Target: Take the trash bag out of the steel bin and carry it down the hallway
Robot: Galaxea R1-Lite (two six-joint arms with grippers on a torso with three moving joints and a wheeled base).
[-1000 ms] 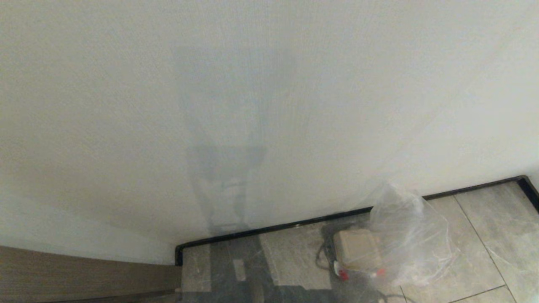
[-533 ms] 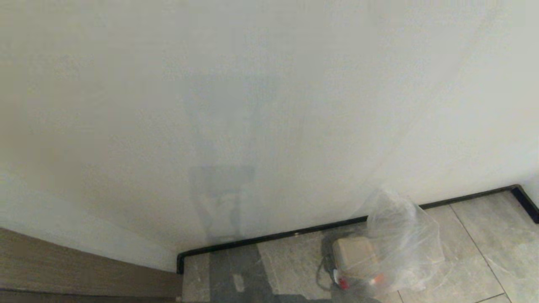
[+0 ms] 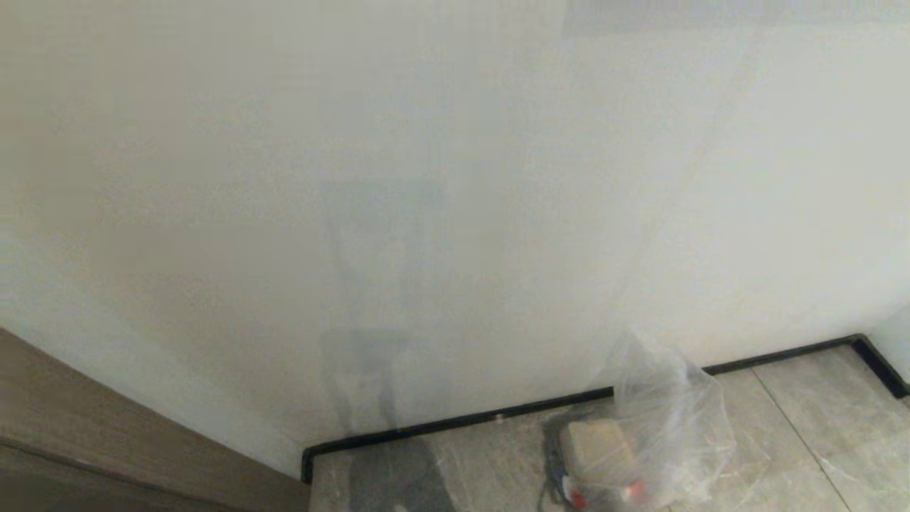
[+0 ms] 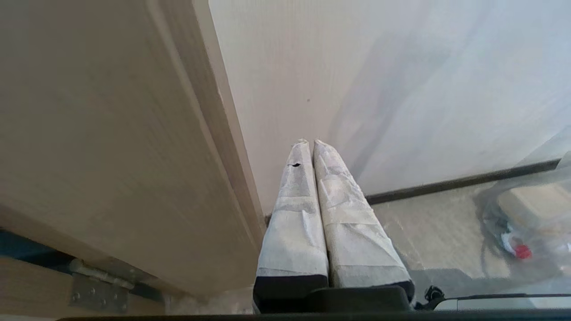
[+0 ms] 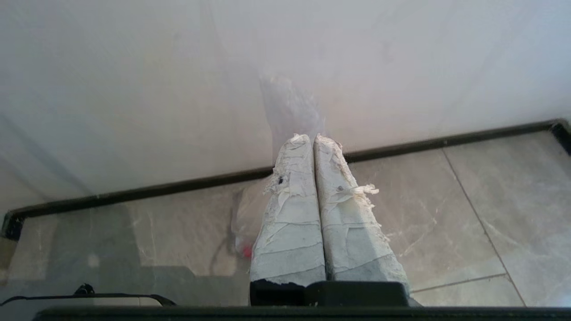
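White wall (image 3: 455, 178) fills most of the head view, black baseboard (image 3: 498, 414) along its foot, grey marbled floor tiles (image 3: 803, 419) of the hallway below, a wood door panel (image 4: 102, 147) off to the left gripper's outer side. No steel bin in any view.

The trash bag (image 3: 668, 419) sits on the floor against the baseboard, clear and crinkled, its top peaked up and loose. Beige blocky lump (image 3: 596, 442) shows through it, small red bits low down beside that.

Right gripper (image 5: 313, 139) is clenched, taped fingers pressed together, nothing between them that I can make out. The bag lies just ahead of and below its tips, partly hidden behind the fingers in the right wrist view; touching or apart, can't tell. Left gripper (image 4: 311, 142) is also clenched and empty, pointing at the wall beside the door panel, with the bag well off toward its inner side, near the floor.

Judgement: bag looks already out of the bin and set down by the wall, so the carry seems finished or nearly so, and neither gripper has it. If a regrasp is needed, the right gripper is the closer one. It should open first, come down over the loose peaked top, and pinch gathered film there, not the lump. Thin film will slip or tear on a shallow bite, so take a deep fold.
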